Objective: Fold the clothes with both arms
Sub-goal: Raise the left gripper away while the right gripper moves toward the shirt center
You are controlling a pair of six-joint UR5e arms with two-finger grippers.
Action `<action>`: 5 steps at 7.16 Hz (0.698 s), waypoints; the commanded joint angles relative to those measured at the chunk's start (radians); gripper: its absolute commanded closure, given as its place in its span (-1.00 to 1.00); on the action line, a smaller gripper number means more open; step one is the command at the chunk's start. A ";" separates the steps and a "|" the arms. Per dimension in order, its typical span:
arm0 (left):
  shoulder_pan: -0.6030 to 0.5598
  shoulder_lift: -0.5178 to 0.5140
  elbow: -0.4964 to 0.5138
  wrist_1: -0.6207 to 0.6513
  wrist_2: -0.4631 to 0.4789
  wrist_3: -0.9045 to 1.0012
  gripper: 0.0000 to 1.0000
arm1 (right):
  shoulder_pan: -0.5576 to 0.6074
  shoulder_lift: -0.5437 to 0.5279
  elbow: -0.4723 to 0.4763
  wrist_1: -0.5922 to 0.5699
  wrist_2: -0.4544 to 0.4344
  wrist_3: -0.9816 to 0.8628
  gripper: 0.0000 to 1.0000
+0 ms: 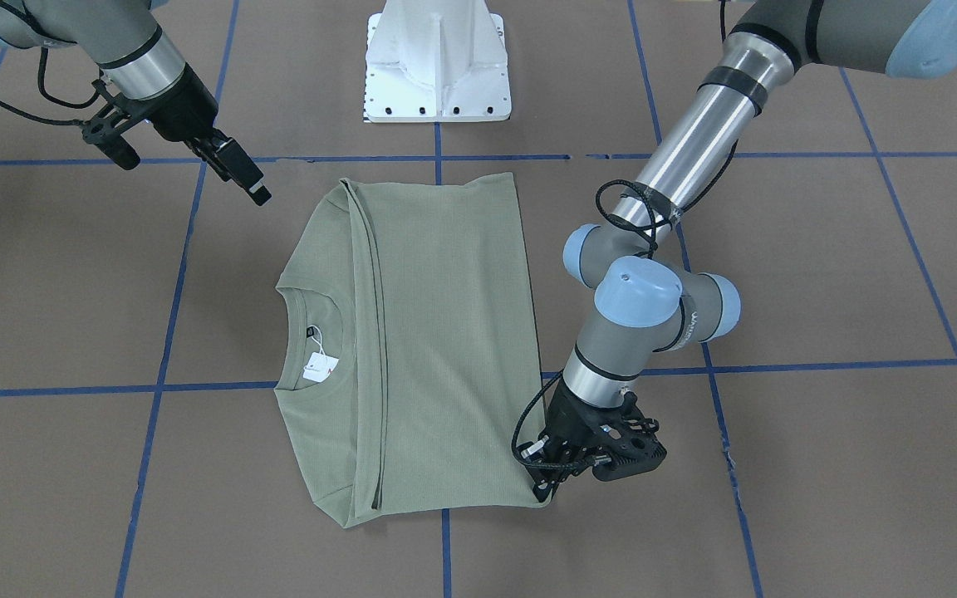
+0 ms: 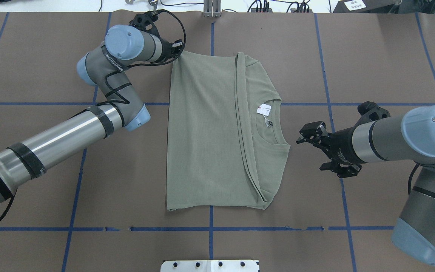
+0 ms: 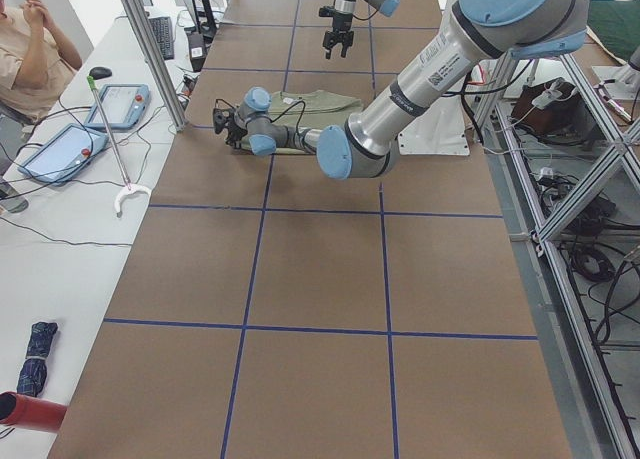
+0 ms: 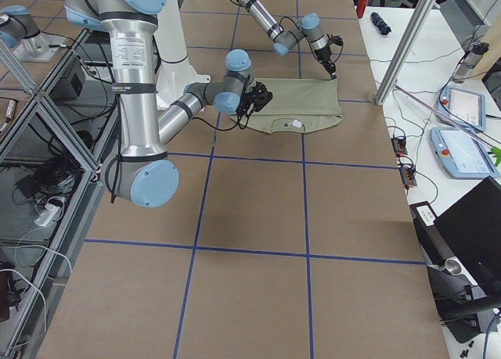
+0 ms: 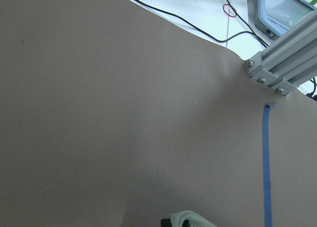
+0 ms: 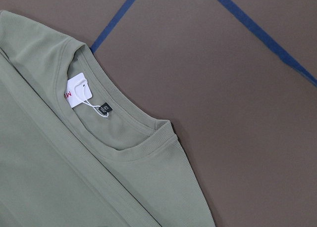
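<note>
The olive-green shirt lies flat on the brown table, with one side folded over in a long straight crease. Its round neck and white hang tag face the right arm's side. My left gripper is down at the far hem corner. It is shut on a bunched bit of shirt fabric, which shows at the bottom edge of the left wrist view. My right gripper hovers open just off the collar side, apart from the cloth.
The white pedestal base stands at the robot's edge of the table. Blue tape lines grid the brown surface. An aluminium frame post rises just beyond the left gripper. A person sits at a side table with tablets.
</note>
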 commanded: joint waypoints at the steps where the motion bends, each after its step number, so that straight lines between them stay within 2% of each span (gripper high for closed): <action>1: -0.062 0.042 -0.093 0.005 -0.091 0.053 -0.40 | -0.010 0.056 -0.030 -0.005 -0.026 -0.002 -1.00; 2: -0.063 0.159 -0.252 0.011 -0.144 0.049 -0.41 | -0.038 0.097 -0.068 -0.008 -0.061 -0.002 -1.00; 3: -0.062 0.283 -0.459 0.037 -0.185 0.044 -0.41 | -0.082 0.133 -0.099 -0.011 -0.102 -0.006 -1.00; 4: -0.062 0.353 -0.594 0.087 -0.245 0.043 -0.42 | -0.104 0.186 -0.113 -0.073 -0.106 -0.082 -1.00; 5: -0.065 0.408 -0.693 0.106 -0.276 0.040 -0.43 | -0.128 0.262 -0.114 -0.202 -0.106 -0.171 -1.00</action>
